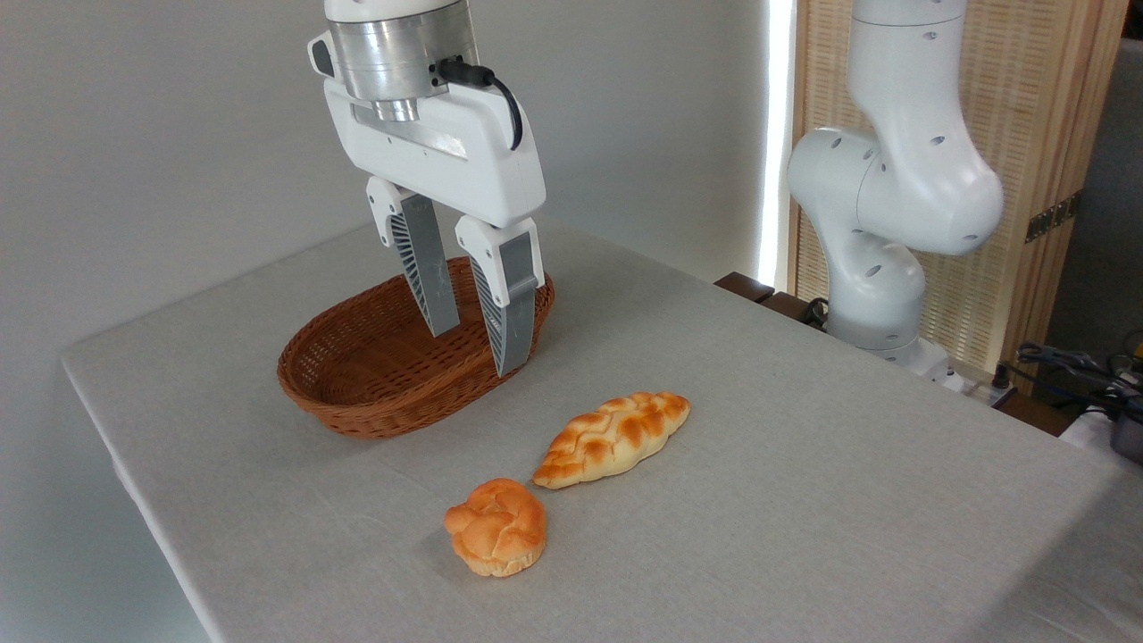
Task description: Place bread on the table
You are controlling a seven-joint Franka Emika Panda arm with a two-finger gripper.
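Note:
The long braided bread [614,437] lies flat on the light grey table [804,500], just right of centre, its tapered ends pointing lower left and upper right. My gripper [476,351] hangs open above the right end of the brown wicker basket [357,393], with nothing between its fingers. It is up and to the left of the bread, well apart from it.
A round knotted orange bun [496,526] sits on the cloth just below and left of the bread's near tip. The wicker basket holds nothing. The arm's white base [884,295] stands at the table's far right edge. A wall runs behind the table.

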